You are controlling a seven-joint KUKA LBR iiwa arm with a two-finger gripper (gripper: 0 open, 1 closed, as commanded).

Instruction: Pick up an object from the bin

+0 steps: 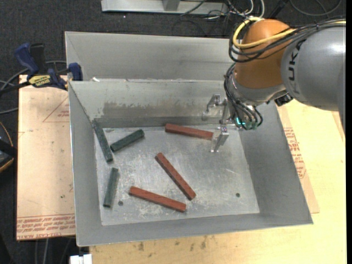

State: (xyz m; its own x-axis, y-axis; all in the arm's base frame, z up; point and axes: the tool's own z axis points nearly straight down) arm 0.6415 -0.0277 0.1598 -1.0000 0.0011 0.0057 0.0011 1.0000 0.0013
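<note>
Red-brown, the front stick (pixel 157 199) lies lowest in the frame, a slanted red-brown stick (pixel 175 175) just above it, dark green sticks (pixel 111 187) to their left. Higher, right of centre, the gripper (pixel 214 128) has its fingers spread apart beside the right end of the back red-brown stick (pixel 187 131), near the bin's (pixel 165 100) rear wall.

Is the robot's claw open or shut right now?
Open: the claw shows two fingers standing apart, at the right end of a red-brown bar.
</note>
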